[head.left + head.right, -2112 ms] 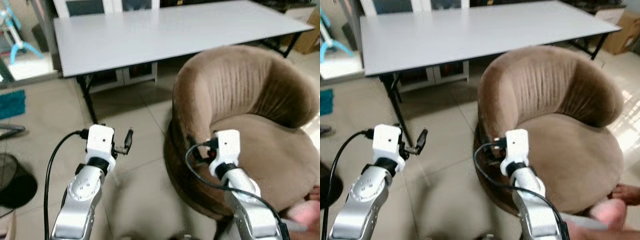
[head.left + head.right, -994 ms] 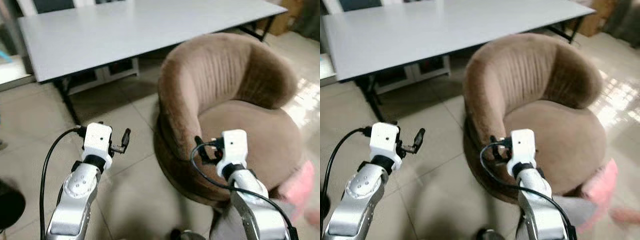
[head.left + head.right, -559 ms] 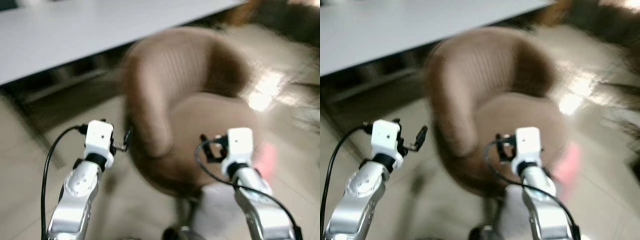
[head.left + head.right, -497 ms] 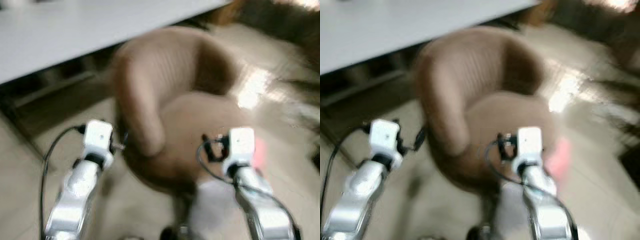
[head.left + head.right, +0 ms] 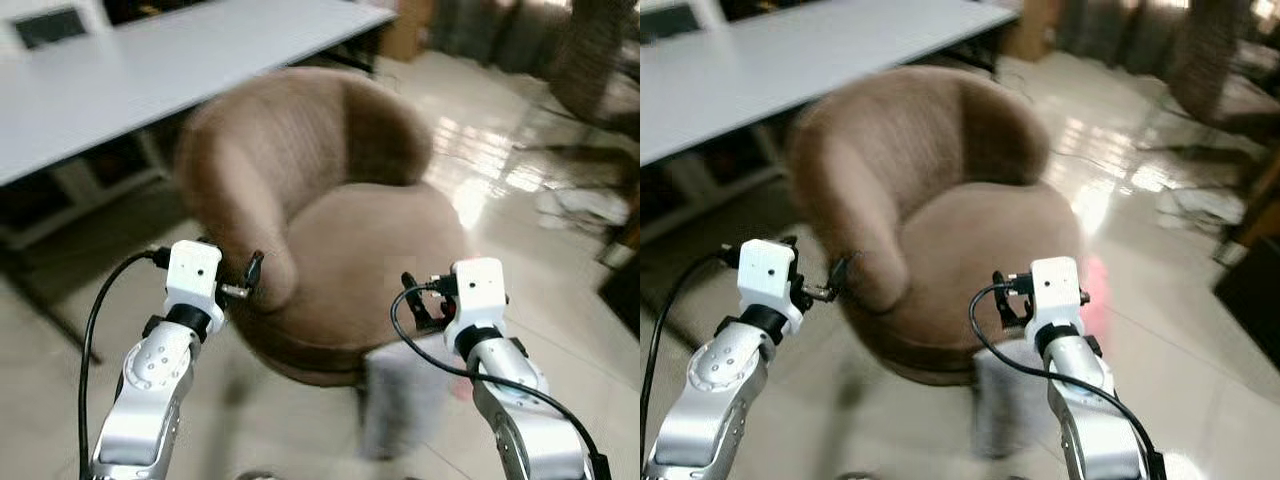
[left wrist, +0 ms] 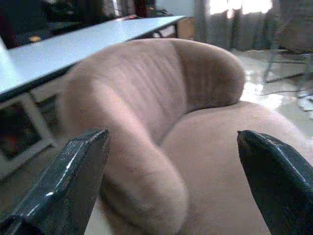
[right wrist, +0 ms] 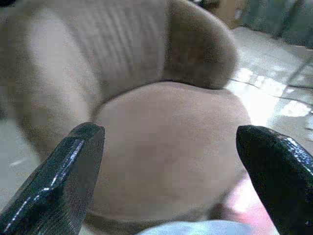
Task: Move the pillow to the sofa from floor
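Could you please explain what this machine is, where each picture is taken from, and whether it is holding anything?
It is a walking humanoid robot with two silver arms, each ending in two long black fingers. The two wide pictures come from a stereo camera on its head, looking down past the left gripper and the right gripper. The two close pictures come from cameras on the wrists, looking along each gripper's own fingers, which stand wide apart, so both are open and hold nothing. Ahead is a round brown sofa chair, its seat bare, with a long white table behind it. A pink blur on the tiled floor by the chair's right side is probably the pillow, though blur makes that uncertain.
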Tool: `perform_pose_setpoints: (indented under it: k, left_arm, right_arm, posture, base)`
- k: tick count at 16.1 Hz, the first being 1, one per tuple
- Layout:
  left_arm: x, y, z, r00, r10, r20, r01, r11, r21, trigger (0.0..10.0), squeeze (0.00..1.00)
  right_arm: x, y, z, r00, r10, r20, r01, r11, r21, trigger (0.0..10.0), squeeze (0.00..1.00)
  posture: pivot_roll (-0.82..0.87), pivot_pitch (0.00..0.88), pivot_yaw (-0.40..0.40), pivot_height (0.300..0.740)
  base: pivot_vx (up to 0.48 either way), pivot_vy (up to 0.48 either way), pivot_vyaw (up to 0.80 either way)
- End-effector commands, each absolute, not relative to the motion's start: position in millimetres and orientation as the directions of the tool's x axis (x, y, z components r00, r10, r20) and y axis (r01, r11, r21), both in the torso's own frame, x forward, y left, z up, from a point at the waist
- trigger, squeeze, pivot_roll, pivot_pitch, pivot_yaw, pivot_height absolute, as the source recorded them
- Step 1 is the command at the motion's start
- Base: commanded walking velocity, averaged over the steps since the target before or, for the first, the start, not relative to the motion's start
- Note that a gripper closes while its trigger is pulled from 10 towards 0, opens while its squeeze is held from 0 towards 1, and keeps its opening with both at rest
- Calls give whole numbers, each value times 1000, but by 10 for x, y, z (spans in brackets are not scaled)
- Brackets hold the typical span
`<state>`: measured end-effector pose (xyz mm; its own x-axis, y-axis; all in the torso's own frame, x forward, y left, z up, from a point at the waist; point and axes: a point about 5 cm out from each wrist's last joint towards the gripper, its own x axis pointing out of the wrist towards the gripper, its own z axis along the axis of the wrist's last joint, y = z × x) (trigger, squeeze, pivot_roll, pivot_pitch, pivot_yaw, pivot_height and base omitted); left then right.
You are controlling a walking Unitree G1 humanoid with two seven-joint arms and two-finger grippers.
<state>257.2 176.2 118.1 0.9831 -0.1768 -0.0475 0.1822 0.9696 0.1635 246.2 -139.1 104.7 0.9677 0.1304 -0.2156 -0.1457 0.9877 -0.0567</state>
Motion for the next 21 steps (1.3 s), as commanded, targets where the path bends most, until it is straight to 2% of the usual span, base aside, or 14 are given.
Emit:
perform_pose_setpoints:
  k: [1,5,6,8,10,12,15,17,21]
  left_arm:
    - [2604,1776,1209,984,-177,-38,181,967,178,10000,0]
    - [2643,1740,1222,980,-195,-32,198,961,193,10000,0]
    - [2664,1713,1238,976,-217,-23,216,946,241,10000,0]
    - [2680,1696,1235,975,-221,-22,219,944,247,10000,0]
    - [2686,1694,1228,976,-216,-22,215,948,234,10000,0]
    - [2684,1694,1229,983,-185,-11,185,969,165,10000,0]
    - [2684,1704,1241,980,-198,8,193,964,182,10000,0]
    - [2688,1702,1252,980,-200,16,195,968,159,10000,0]
    - [2697,1710,1249,983,-184,13,179,972,154,10000,0]
  right_arm:
    - [2459,-1377,1067,968,137,-208,-149,988,-42,10000,0]
    - [2449,-1405,1042,969,111,-222,-124,991,-46,10000,0]
    - [2441,-1432,1025,969,92,-231,-108,993,-55,10000,0]
    - [2424,-1464,1013,969,73,-236,-91,994,-64,10000,0]
    - [2424,-1467,1016,969,70,-235,-87,994,-67,10000,0]
    - [2441,-1469,1013,969,68,-237,-91,992,-83,10000,0]
    - [2447,-1452,953,964,78,-254,-126,976,-180,10000,0]
    - [2447,-1450,952,962,91,-256,-139,975,-174,10000,0]
    - [2462,-1453,952,960,109,-259,-156,973,-168,10000,0]
  posture:
    - [-10,59,18,740]
    - [-10,52,26,740]
    - [-11,51,30,740]
    - [-16,50,34,740]
    - [-18,53,33,740]
    - [-14,63,23,740]
    - [-14,65,20,740]
    - [-18,67,23,740]
    - [-18,72,17,740]
  base:
    - [0,461,-775]
    - [0,464,-780]
    - [0,0,-788]
    - [0,-360,-788]
    - [0,-480,-788]
    - [0,0,-800]
    - [0,0,-237]
    - [323,0,0]
    - [388,0,-645]
